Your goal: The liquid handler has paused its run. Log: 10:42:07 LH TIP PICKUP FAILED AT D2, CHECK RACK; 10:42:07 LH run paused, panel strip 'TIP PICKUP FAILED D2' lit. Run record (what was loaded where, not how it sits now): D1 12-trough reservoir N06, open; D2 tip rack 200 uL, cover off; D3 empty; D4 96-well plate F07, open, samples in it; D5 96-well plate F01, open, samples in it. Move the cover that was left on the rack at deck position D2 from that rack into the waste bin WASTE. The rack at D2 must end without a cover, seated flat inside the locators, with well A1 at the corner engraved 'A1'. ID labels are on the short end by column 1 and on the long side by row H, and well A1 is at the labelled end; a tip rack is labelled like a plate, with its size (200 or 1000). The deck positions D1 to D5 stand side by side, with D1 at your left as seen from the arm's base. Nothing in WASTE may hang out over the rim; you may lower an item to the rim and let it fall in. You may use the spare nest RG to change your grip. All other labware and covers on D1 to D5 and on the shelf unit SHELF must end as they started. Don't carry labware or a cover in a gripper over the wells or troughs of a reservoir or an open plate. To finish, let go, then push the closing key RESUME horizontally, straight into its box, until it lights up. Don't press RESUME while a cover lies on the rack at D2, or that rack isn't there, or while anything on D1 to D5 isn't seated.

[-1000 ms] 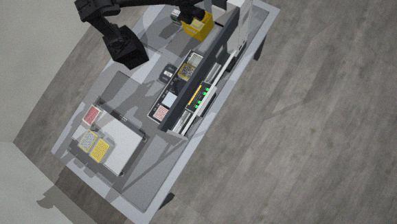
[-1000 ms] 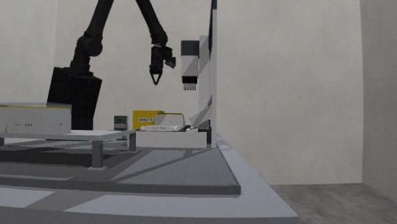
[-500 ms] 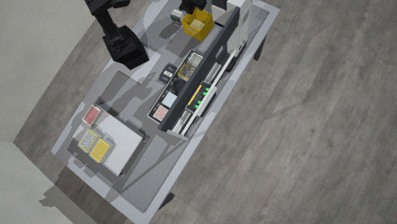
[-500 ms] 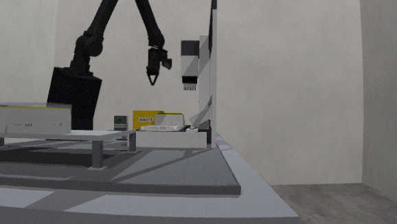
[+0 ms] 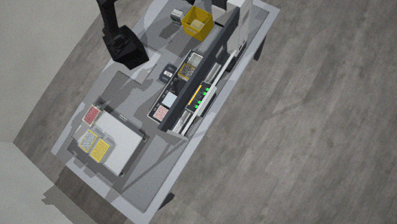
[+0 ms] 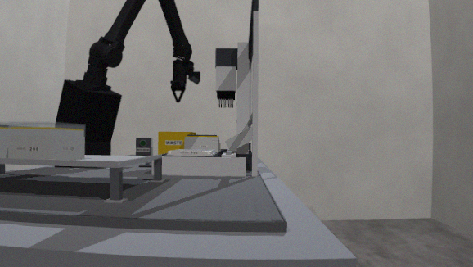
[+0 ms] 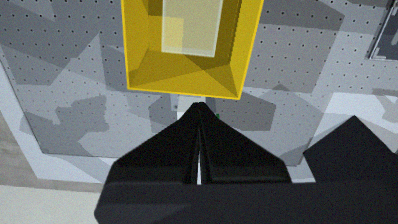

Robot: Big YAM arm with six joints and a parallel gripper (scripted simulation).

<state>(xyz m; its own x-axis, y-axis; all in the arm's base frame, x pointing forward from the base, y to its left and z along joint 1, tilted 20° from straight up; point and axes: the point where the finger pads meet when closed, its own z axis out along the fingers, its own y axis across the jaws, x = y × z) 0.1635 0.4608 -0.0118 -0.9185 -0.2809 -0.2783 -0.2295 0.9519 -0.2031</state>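
The yellow waste bin stands at the far end of the table, and a pale translucent cover lies inside it. In the wrist view the bin is straight below and ahead of me, with the cover flat on its floor. The yellow-framed tip rack at D2 shows its dotted top with no cover on it. My gripper is shut and empty, pointing down high above the table near the bin. Its fingertips meet in the wrist view. The RESUME box stands beside the bin, also seen in the side view.
The reservoir at D1, a pale plate and a pink plate sit along the deck row. The RG nest lies beside it. The pipetting head hangs near my gripper. The shelf unit carries several racks.
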